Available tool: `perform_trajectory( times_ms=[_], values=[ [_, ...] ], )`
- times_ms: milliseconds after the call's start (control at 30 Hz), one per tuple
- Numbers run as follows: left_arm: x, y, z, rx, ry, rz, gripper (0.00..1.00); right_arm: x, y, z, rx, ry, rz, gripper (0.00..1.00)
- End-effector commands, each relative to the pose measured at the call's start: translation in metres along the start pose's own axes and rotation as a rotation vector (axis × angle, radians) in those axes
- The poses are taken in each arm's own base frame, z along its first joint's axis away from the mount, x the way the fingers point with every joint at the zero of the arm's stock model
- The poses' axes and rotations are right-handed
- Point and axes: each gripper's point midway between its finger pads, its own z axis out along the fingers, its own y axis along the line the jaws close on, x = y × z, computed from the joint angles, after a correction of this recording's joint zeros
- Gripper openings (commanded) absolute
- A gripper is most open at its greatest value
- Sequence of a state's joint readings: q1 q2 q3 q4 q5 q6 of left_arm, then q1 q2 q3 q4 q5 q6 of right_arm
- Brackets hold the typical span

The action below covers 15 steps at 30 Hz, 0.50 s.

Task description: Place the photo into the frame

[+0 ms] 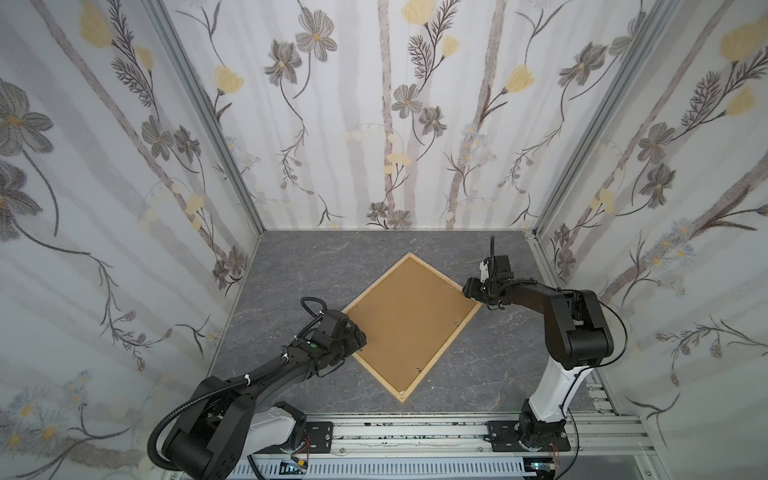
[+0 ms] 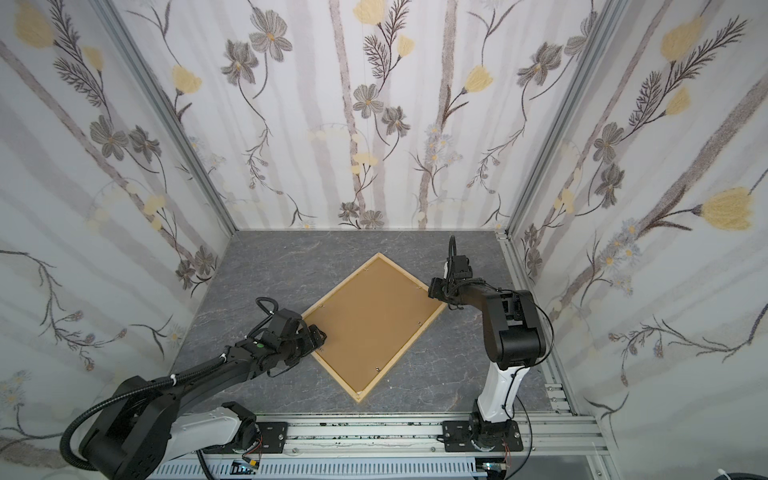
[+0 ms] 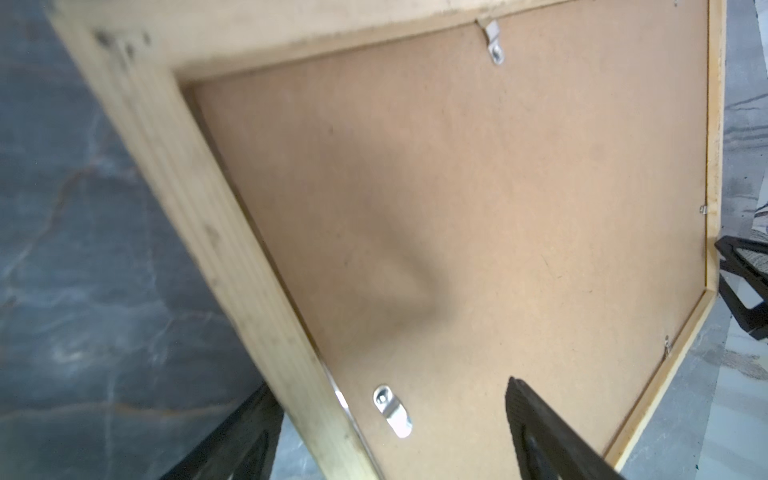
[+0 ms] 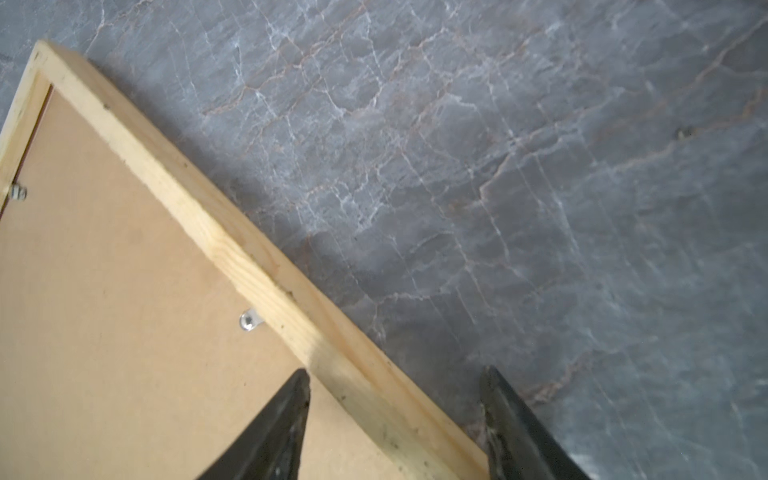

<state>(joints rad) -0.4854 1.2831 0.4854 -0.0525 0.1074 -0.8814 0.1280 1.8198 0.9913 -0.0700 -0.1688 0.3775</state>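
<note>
The frame point(image 1: 441, 353) point(image 2: 402, 354) of light wood lies face down on the grey table, turned like a diamond. A brown backing panel point(image 1: 411, 320) point(image 2: 374, 320) fills it. The photo is hidden or out of view. My left gripper point(image 1: 359, 338) point(image 2: 318, 334) point(image 3: 388, 384) is open at the frame's left corner. One finger is outside the wooden strip point(image 3: 199, 232) and the other is over the backing point(image 3: 457, 208). My right gripper point(image 1: 471, 291) point(image 2: 434, 289) point(image 4: 397, 372) is open astride the strip point(image 4: 232, 249) near the right corner, with gaps on both sides.
Small metal clips point(image 3: 392, 409) point(image 4: 250, 321) sit on the backing along the frame's inner edge. Flowered walls point(image 1: 124, 249) close in the left, back and right. An aluminium rail point(image 1: 415, 432) with both arm bases runs along the front. Grey marble table point(image 4: 540, 166) surrounds the frame.
</note>
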Motion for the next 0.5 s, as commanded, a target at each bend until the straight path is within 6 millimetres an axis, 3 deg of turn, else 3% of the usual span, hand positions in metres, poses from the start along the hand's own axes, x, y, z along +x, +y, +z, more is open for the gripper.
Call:
perform_trajectory(
  times_ms=[0, 133, 367, 467],
  values=[
    [-0.011, -0.025, 0.009, 0.075, 0.009, 0.057, 0.86, 0.046, 0.002, -0.006, -0.047, 0.134, 0.047, 0.64],
    [-0.023, -0.032, 0.019, 0.073, 0.013, 0.073, 0.86, 0.067, 0.002, -0.02, -0.072, 0.14, 0.058, 0.64],
    [-0.023, -0.043, 0.032, 0.1, 0.052, 0.086, 0.86, 0.112, 0.04, -0.042, -0.237, 0.208, 0.003, 0.63],
    [-0.022, -0.044, 0.031, 0.109, 0.059, 0.089, 0.86, 0.12, 0.041, -0.051, -0.208, 0.204, -0.007, 0.64]
  ],
)
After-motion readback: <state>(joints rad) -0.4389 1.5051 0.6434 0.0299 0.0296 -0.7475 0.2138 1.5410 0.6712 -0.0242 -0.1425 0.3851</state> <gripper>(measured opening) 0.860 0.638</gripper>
